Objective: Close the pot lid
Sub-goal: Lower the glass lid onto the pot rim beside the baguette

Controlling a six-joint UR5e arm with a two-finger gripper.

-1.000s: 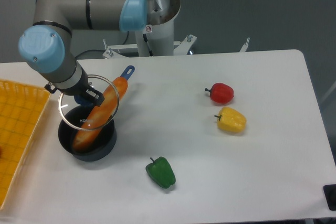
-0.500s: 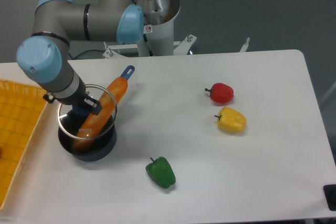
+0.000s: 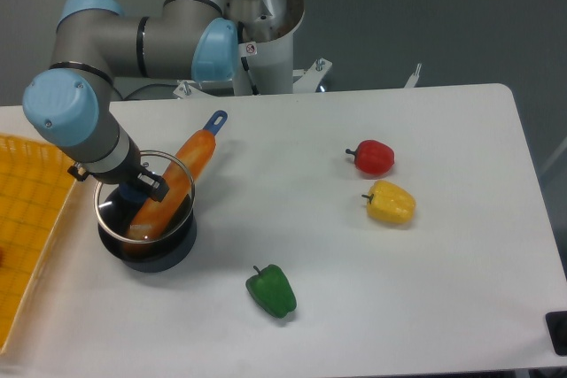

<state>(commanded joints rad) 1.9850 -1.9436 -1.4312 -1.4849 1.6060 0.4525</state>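
Fingers point(image 3: 135, 190) clamped on the lid's blue knob, glass lid point(image 3: 144, 198) hanging just below them, right over the dark pot point(image 3: 147, 241). Problem: an orange utensil point(image 3: 168, 190) w/ blue handle end leans out of the pot, up and away from the fingers. I'd lower slow, keep it level; lid prob. rests on that utensil, not the rim.

My gripper point(image 3: 135, 190) holds the lid point(image 3: 144, 202) over the pot point(image 3: 146, 241), tray point(image 3: 31, 219) left, peppers point(image 3: 379, 180) far right.
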